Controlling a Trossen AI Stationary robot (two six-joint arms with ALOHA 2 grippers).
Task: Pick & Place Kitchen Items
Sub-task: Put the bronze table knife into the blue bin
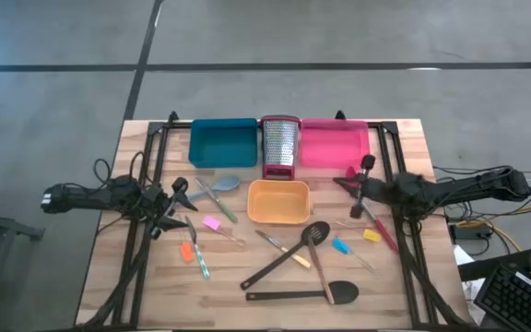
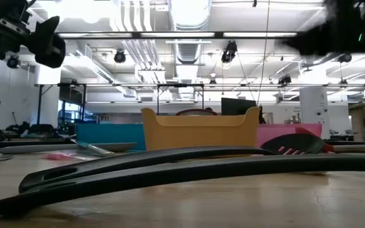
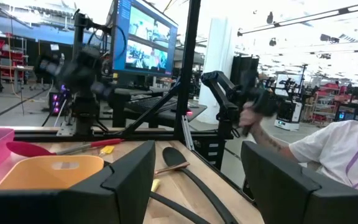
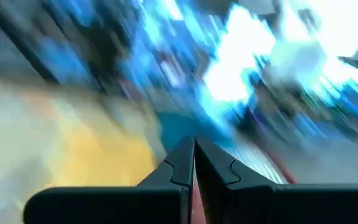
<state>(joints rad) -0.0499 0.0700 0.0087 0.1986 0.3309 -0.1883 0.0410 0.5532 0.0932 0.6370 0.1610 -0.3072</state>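
The far edge is walled by the teal tray (image 1: 221,143), steel grater (image 1: 280,146) and pink tray (image 1: 333,145), with the orange tray (image 1: 277,202) just nearer. Black spoon (image 1: 304,295), black slotted spoon and thin brown utensil crowd the near middle. Bare wood lies open at both near corners.

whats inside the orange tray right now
From above, the orange tray shows only its bare floor, with no utensil in it. In the low view its near wall hides the inside. The left wrist view shows part of the floor, also bare.
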